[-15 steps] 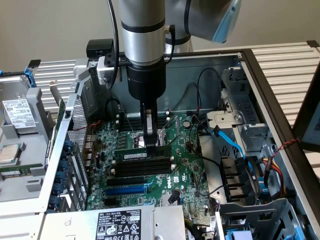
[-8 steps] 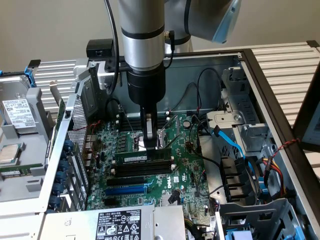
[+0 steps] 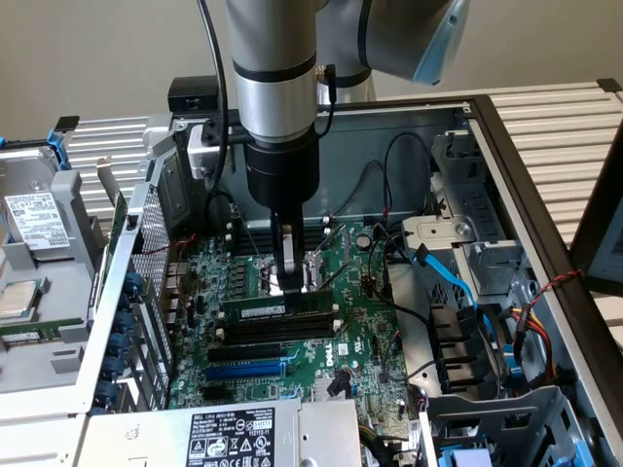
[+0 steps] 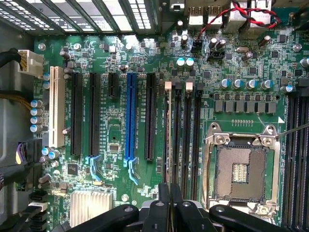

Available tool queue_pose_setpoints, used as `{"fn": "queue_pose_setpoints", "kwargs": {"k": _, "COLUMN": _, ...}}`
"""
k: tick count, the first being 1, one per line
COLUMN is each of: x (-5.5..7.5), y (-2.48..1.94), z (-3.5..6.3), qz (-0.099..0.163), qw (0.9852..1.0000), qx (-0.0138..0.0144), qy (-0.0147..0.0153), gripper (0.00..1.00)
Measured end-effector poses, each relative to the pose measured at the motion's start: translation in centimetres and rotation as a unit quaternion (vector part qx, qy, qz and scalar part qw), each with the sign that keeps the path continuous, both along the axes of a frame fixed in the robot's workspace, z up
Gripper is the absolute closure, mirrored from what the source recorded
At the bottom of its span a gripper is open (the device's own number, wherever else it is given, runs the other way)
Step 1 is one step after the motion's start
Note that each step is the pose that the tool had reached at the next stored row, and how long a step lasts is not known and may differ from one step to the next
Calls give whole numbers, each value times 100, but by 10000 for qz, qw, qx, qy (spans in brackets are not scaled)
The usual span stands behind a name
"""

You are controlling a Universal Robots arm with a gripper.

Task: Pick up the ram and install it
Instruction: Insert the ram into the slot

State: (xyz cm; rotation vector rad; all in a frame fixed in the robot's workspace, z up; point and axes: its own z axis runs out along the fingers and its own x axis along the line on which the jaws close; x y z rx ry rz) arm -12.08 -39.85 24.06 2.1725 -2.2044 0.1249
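Arm [image 3: 273,58] upright, claw [image 3: 285,288] straight down, fingers [image 4: 164,205] close together.

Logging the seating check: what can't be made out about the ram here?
Exterior view: ram label text too small to read; slot latches too small to judge.
Wrist view: ram seen edge-on, faces hidden; one end covered by the gripper.

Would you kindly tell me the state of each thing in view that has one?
gripper: shut on the ram.
ram: standing upright.
memory slots: empty, save the one holding the ram.
CPU socket: empty.
blue expansion slot: empty.
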Motion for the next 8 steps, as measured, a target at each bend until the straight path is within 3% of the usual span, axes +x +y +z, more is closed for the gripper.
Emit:
{"fn": "queue_pose_setpoints", "kwargs": {"k": 4, "x": -9, "y": -2, "z": -12, "qz": -5, "qw": 10000, "qx": -1, "qy": -31, "gripper": 87}}
{"fn": "queue_pose_setpoints", "kwargs": {"k": 8, "x": -13, "y": -7, "z": -17, "qz": -48, "qw": 10000, "qx": -1, "qy": -38, "gripper": 87}}
